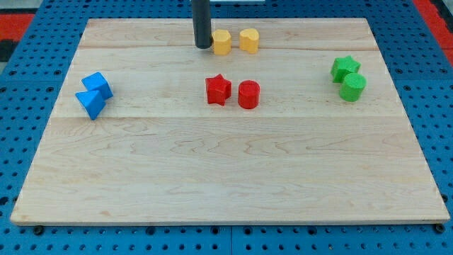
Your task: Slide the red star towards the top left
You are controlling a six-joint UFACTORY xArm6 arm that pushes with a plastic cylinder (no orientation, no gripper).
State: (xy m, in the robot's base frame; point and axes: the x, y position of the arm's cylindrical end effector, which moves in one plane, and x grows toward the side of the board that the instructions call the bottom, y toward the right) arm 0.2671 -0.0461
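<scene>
The red star [218, 90] lies near the middle of the wooden board [226, 177], with a red cylinder [248, 94] close on its right. My tip [203, 47] rests at the view's top, above and slightly left of the red star, well apart from it. The tip stands just left of a yellow block [222, 42].
A second yellow block [248, 40] sits right of the first. A blue cube [96, 85] and a blue triangular block [90, 104] lie together at the view's left. A green star [345, 68] and a green cylinder [352, 87] lie at the view's right.
</scene>
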